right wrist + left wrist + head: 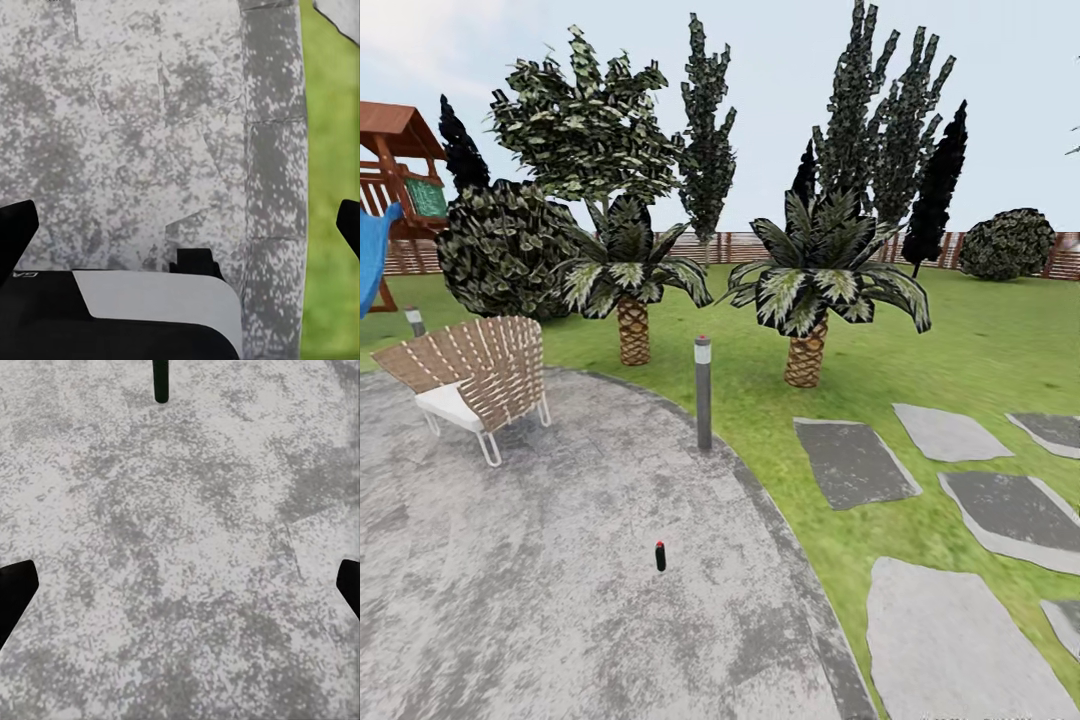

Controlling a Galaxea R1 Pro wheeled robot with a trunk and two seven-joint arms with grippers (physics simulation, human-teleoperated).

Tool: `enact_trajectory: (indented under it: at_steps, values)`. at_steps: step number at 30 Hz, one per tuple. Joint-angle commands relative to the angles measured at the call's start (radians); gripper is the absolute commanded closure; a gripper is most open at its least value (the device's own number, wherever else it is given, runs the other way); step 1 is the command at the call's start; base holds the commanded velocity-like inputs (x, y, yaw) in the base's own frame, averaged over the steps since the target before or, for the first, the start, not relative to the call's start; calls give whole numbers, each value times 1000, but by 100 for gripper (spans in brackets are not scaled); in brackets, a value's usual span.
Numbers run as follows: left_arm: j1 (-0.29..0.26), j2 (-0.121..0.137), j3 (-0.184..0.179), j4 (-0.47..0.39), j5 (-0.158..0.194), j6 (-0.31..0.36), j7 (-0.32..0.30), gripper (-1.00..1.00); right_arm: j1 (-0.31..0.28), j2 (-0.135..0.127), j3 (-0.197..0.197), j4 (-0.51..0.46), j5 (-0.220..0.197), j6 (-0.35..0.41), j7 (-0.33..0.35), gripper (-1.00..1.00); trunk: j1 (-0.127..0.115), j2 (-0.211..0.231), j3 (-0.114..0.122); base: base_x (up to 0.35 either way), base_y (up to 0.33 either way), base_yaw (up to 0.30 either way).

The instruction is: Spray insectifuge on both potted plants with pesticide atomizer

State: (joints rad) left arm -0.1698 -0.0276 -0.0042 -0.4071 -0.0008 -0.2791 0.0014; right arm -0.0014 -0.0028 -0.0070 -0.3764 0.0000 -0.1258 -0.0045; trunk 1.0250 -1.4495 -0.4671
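Mottled grey paving of the round patch (510,560) carries the pesticide atomizer (660,556), a slim black bottle with a red dot on top, standing upright and alone on bare stone. It sits well short of the grey lamp post (703,392) at the patch's edge and well apart from the woven chair (475,380).

Step in hand: approach to the atomizer. Nothing is held, and the bottle is untouched.

Left gripper (180,585): in the left wrist view its two dark fingertips sit at opposite edges with bare paving between them, so the jaws stand wide apart. A dark upright shape at the far edge of that view is probably the atomizer (160,380), lying ahead of the fingers.

Right gripper (180,225): fingertips likewise spread wide, with nothing between them. Below lies paving, its kerb stones and a strip of lawn (330,187).

Next move, as judged: bring the base nearer, lower one arm, centre the spread fingers around the bottle's body, then close. The bottle is narrow and tall, so a sideways nudge could topple it.

Two scaly-trunked palms (630,270) stand on the grass beyond; these are probably the potted plants to be sprayed.
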Motion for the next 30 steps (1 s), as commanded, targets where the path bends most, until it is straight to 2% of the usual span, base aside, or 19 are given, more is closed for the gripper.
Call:
enact_trajectory:
  at_steps: [1, 18, 30]
  values:
    - [-1, 0, 0, 1, 0, -3, 0, -100, 0, 0, -1, 0, 0, -3, -1, -100, 0, 0, -1, 0, 0, -64]
    - [-1, 0, 0, 1, 0, -3, 0, -100, 0, 1, 0, 0, 2, -3, -1, -100, 0, 0, -1, 0, 0, -51]
    - [-1, 1, 1, 1, 1, -3, 2, -100, 0, 1, 1, 1, 1, -3, -2, -100, 0, 0, -2, 149, -226, 18]
